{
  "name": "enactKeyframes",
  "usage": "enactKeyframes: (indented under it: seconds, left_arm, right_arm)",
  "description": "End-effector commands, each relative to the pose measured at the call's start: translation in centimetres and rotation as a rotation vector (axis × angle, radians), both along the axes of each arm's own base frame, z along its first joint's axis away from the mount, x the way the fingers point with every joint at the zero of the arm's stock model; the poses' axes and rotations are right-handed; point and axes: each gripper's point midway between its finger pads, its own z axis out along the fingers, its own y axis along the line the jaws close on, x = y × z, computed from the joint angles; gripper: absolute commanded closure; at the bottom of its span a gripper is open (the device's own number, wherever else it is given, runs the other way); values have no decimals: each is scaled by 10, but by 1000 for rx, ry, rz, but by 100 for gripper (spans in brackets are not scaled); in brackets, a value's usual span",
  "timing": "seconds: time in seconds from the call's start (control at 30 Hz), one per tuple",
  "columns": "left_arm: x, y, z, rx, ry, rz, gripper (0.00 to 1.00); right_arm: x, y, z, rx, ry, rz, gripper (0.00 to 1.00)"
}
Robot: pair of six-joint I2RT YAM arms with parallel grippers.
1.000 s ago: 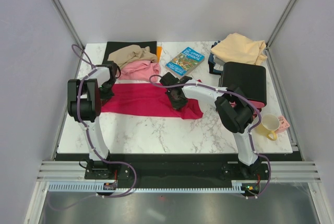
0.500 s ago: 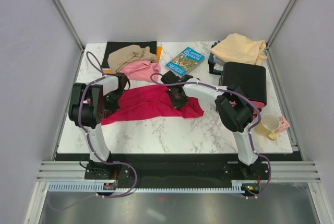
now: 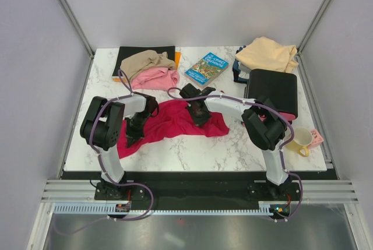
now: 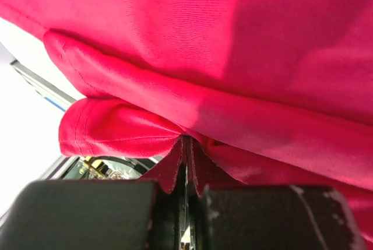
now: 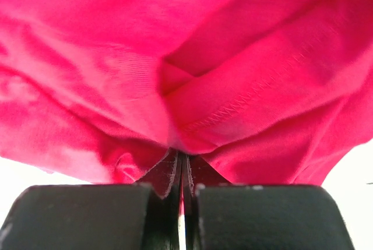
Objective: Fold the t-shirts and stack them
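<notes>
The crimson red t-shirt [image 3: 175, 123] lies bunched on the marble table between my two grippers. My left gripper [image 3: 140, 127] is shut on its left part; red cloth [image 4: 192, 75] fills the left wrist view, pinched between the jaws. My right gripper [image 3: 198, 112] is shut on its right part, near the front edge, and the hem [image 5: 233, 116] shows in the right wrist view. The pink t-shirt [image 3: 156, 78] and the tan-brown t-shirt [image 3: 145, 60] lie crumpled at the back left. The pale peach-cream t-shirt [image 3: 268, 53] lies at the back right.
A flat black mat [image 3: 129, 53] lies under the tan-brown shirt. A blue illustrated book [image 3: 207, 68] lies at the back middle. A black box [image 3: 273, 91] stands at the right, with a yellow mug [image 3: 301, 138] in front of it.
My left gripper has moved right and toward the near edge, dragging the red shirt's left part with it. The shirt has gone from a long flat strip to a bunched shape. The right gripper barely moved.
</notes>
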Motion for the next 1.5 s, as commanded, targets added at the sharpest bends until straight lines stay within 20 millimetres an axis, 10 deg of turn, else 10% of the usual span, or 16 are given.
enactKeyframes:
  seconds: [0.0,0.4,0.7,1.0,1.27,1.47]
  left_arm:
    - [3,-33,-10,-128,-63,52,98]
    - [-25,-67,-10,-172,-29,-39,98]
    - [-20,-78,-6,-217,-41,-36,98]
    - [-26,-85,-14,-233,-6,-64,98]
    - [-27,-94,-15,-270,5,-83,98]
    - [-30,-100,-16,-303,38,-122,98]
  right_arm:
    - [-37,10,-14,-48,82,84,100]
    - [24,80,-7,47,-17,144,100]
    - [72,95,10,31,-142,141,100]
    - [128,78,24,56,-223,52,100]
    - [138,70,33,48,-266,8,99]
    - [132,27,12,-39,-218,-69,99]
